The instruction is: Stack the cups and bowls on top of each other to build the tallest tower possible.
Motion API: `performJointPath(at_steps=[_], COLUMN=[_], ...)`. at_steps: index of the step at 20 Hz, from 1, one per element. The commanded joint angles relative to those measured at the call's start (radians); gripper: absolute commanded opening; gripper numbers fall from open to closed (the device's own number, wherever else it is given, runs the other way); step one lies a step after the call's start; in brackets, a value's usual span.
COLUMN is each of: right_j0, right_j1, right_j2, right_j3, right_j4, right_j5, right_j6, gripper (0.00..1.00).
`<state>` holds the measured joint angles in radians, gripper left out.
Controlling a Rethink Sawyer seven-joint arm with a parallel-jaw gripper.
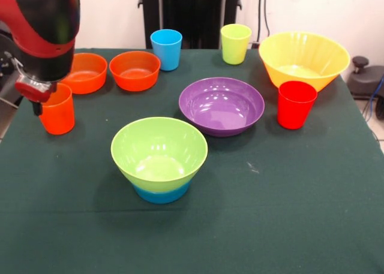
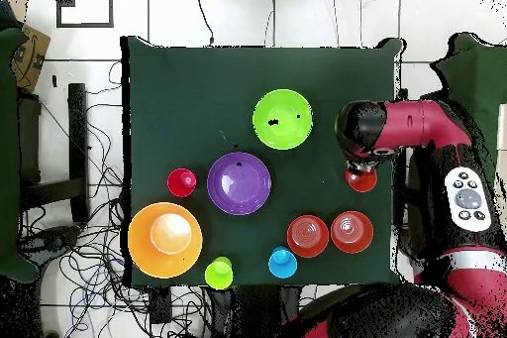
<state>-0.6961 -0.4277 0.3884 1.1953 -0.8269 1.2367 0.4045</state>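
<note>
Tower so far: a lime green plastic bowl (image 1: 159, 151) nested on a small blue bowl (image 1: 162, 195), mid-surface; only the front view shows the blue. Pincer (image 1: 37, 97) meets the small orange plastic cup (image 1: 57, 110); grip unclear.

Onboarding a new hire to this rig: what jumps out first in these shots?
The lime green bowl sitting on a small blue bowl near the table's middle: the only stack so far. Next, the red and black arm at the front view's left, its gripper at the orange cup. The big yellow bowl at the far right corner also stands out, with the purple bowl mid-table.
</note>
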Motion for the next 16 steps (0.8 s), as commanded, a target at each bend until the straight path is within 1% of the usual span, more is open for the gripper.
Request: performJointPath(at_steps=[1,5,12,16], right_j0=[0.008,0.020,0.023,0.022], right_j1=[0.032,0.022,0.011,0.000], right_j2=[0.009,0.004,0.000,0.000], right_j3=[0.066,0.065,0.068,0.069], right_j4=[-0.070,-0.098,-0.116,-0.142], right_j5=[-0.093,-0.111,-0.135,-0.154], right_j6=[-0.144,-0.159,-0.184,-0.220], gripper=[1.00,1.00,1.00,1.00])
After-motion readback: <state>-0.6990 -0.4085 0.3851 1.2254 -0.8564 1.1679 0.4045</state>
